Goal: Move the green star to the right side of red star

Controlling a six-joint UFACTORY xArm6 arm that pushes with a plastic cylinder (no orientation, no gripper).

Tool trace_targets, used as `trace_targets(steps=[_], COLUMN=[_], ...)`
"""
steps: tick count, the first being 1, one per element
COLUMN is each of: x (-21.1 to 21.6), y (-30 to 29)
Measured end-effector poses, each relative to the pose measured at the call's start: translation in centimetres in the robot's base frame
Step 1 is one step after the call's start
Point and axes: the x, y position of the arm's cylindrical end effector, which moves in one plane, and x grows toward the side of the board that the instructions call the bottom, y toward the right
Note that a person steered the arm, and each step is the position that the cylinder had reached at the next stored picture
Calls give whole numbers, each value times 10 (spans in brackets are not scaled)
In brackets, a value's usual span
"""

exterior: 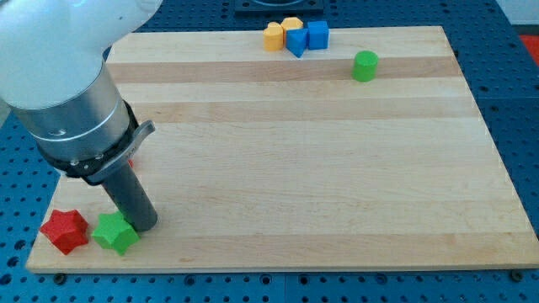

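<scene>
The green star lies near the board's bottom left corner, just right of the red star; the two nearly touch. My tip rests on the board right beside the green star, at its upper right edge, apparently touching it. The arm's grey body covers the board's upper left part.
A green cylinder stands at the view's upper right. Two yellow blocks and two blue blocks cluster at the top edge. A small red bit shows behind the arm. The wooden board's edge is close below the stars.
</scene>
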Motion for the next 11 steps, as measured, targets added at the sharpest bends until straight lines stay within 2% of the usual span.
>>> trace_targets(steps=[2,6,8,9,10,11], x=[11,11,11,-7,-50,-90], y=[31,-11,9,58,64,47])
